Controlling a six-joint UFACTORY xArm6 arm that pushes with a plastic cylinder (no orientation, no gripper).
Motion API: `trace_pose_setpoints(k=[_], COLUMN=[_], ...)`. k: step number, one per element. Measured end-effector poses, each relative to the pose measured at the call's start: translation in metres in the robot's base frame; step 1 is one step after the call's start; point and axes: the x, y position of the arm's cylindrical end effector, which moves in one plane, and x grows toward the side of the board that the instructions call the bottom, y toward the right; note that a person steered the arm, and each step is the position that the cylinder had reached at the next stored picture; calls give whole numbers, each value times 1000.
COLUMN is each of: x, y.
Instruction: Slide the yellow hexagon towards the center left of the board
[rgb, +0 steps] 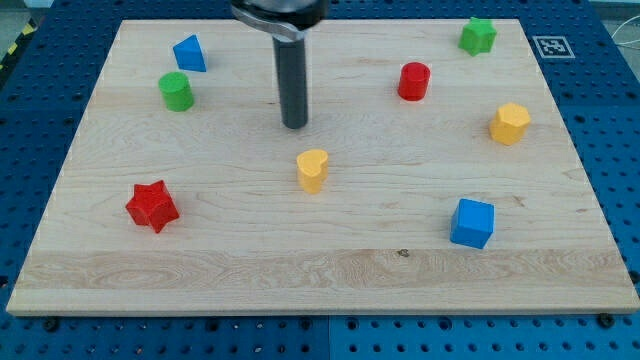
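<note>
The yellow hexagon (510, 123) sits near the view's right edge of the wooden board (320, 270), a little above mid-height. My tip (295, 126) rests on the board near the middle, far to the left of the hexagon and not touching any block. A yellow heart (313, 170) lies just below and slightly right of my tip.
A blue triangular block (189, 53) and a green cylinder (177, 91) stand at the upper left. A red star (152, 206) is at the lower left. A red cylinder (414, 81) and a green star (478, 36) are at the upper right. A blue cube (472, 223) is at the lower right.
</note>
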Motion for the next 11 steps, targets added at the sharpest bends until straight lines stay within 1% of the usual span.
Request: trace_pose_setpoints(k=[2, 3, 4, 5, 7, 11], x=[46, 84, 91, 91, 56, 34], y=[73, 79, 56, 24, 9, -95])
